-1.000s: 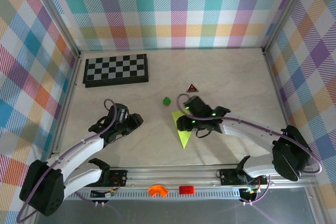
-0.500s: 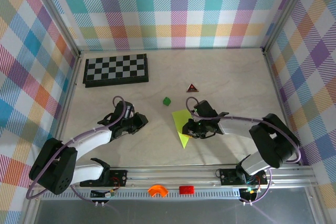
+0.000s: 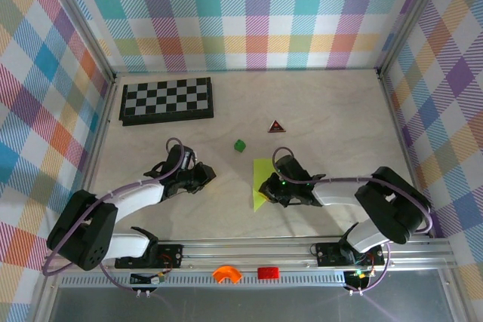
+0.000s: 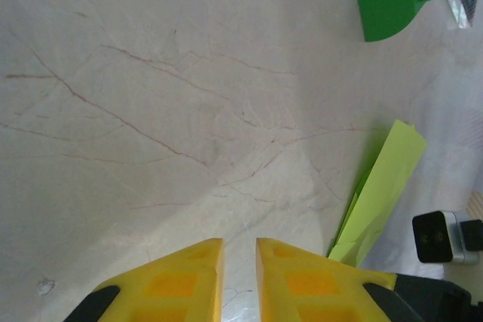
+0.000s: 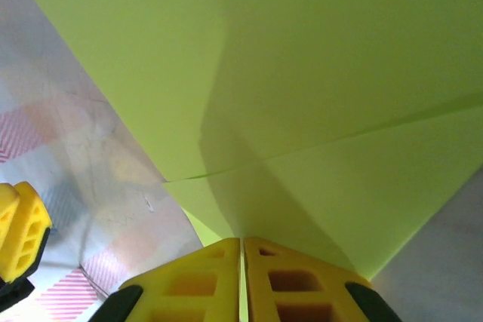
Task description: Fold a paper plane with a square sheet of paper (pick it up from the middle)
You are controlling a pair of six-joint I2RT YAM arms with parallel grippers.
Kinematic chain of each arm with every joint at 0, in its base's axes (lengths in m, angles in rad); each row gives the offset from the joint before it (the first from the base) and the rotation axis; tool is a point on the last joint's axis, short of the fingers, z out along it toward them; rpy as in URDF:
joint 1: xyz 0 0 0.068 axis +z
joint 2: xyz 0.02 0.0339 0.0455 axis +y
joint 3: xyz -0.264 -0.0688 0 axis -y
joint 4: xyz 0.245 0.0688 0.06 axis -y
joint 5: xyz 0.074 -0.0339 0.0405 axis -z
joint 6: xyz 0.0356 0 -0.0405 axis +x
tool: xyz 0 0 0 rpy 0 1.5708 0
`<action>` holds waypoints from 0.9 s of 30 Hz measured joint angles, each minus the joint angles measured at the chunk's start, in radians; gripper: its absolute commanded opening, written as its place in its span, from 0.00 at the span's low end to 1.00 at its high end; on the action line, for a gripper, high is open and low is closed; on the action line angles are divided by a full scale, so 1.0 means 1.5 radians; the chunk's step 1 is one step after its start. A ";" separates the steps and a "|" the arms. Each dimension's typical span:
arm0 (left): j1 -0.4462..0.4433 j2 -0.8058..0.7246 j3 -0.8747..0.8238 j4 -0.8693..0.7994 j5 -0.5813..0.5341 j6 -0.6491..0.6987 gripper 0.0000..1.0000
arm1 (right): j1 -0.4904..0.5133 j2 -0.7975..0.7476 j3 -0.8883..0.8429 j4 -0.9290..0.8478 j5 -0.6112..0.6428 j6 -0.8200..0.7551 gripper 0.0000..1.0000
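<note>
Right wrist view: your right hand (image 5: 241, 240) is clamped on the paper plane (image 5: 317, 73), with a sliver of lime paper between the yellow fingers and creased paper ahead. Left wrist view: your left hand (image 4: 239, 243) has its fingers almost together on nothing, bare table (image 4: 151, 111) in the slit, the plane to its right. The top view adds layout: green block (image 3: 239, 145) just beyond the plane, chessboard (image 3: 167, 100) far left.
</note>
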 measured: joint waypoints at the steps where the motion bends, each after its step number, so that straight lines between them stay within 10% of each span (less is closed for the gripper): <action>1: 0.000 0.002 0.000 0.001 0.003 0.000 0.18 | 0.010 -0.004 -0.003 0.001 0.017 0.018 0.15; 12: -0.021 0.013 0.020 0.013 0.046 0.008 0.15 | 0.053 -0.168 0.063 -0.209 0.202 -0.034 0.24; 27: -0.197 0.267 0.285 0.045 0.083 0.058 0.10 | -0.242 -0.304 -0.070 -0.242 -0.013 -0.194 0.23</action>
